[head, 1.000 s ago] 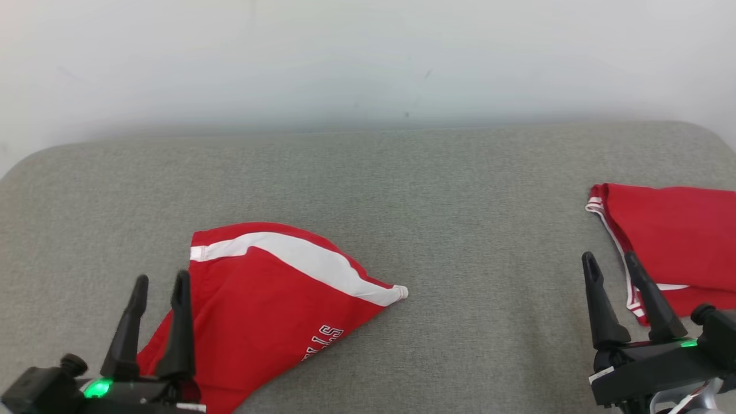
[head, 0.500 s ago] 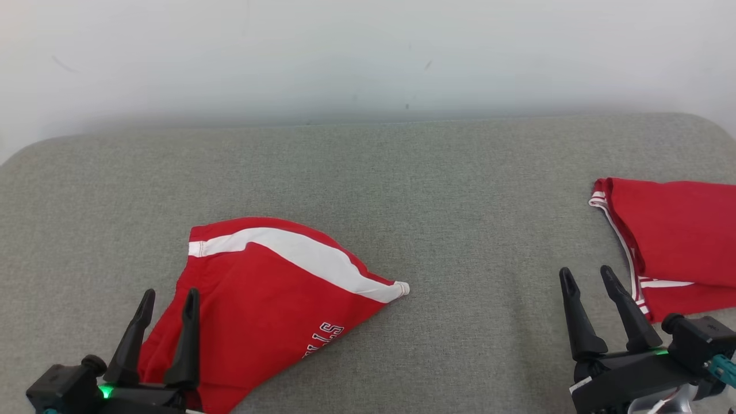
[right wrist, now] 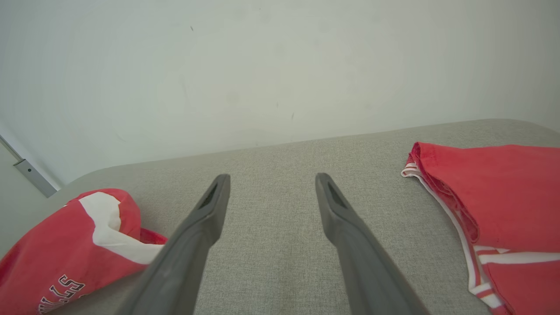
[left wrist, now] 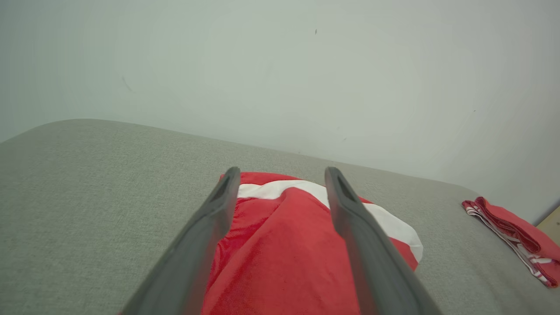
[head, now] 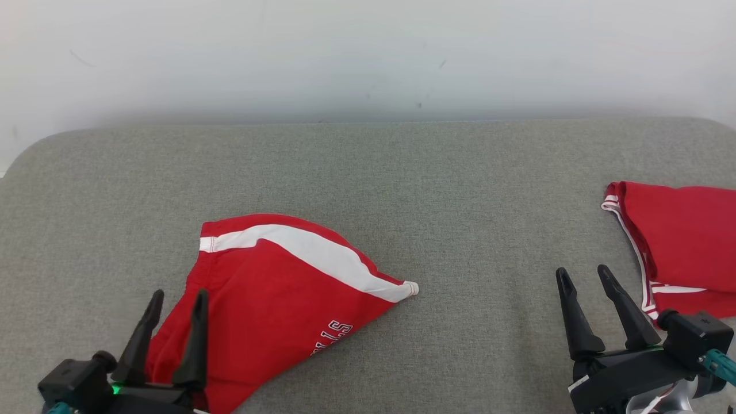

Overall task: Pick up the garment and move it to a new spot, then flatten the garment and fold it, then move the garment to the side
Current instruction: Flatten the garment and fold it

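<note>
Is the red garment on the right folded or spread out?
Folded: the garment lies in stacked layers, striped edges doubled along its side.

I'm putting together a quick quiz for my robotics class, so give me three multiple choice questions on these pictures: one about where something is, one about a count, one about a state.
1. Where does the lettered garment lie?
A) beside the left gripper
B) at the far right edge
C) on the floor

2. How many red garments lie on the grey surface?
A) one
B) two
C) three

3. How do the left gripper and the right gripper stand?
A) both open, empty
B) both shut on cloth
C) one open, one shut

Answers:
1 A, the head view shows that gripper's fingers at its near edge.
2 B, the lettered one and a folded garment at the right.
3 A, each wrist view shows fingers apart, gripping nothing.
</note>
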